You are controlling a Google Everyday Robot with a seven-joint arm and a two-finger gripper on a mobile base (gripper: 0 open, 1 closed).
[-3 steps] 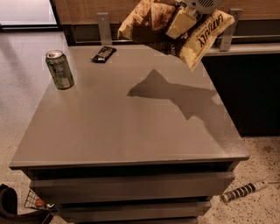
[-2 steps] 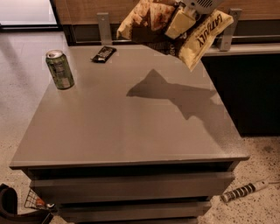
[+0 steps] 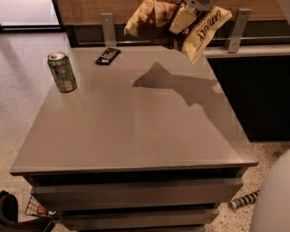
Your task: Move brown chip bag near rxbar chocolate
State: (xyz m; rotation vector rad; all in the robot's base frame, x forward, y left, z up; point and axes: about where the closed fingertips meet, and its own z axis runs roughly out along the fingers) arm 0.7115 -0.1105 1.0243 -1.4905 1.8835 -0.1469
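The brown chip bag [image 3: 181, 25], brown and cream-yellow with big lettering, hangs in the air over the far side of the grey table [image 3: 136, 127]. My gripper [image 3: 195, 5] is at the top edge of the camera view, shut on the bag's upper part; most of the gripper is cut off. The bag's shadow [image 3: 181, 88] lies on the tabletop below it. The rxbar chocolate [image 3: 108, 55], a small flat black bar, lies near the table's far edge, left of and below the bag, apart from it.
A green soda can [image 3: 62, 71] stands upright near the table's left edge. Metal posts [image 3: 108, 28] and a dark counter [image 3: 253, 90] stand behind and to the right. A pale rounded body [image 3: 274, 199] fills the lower right corner. Speckled floor surrounds the table.
The held bag and its shadow have shifted slightly up and left, toward the table's far side. A pale rounded shape has appeared at lower right. The can and bar have not moved.
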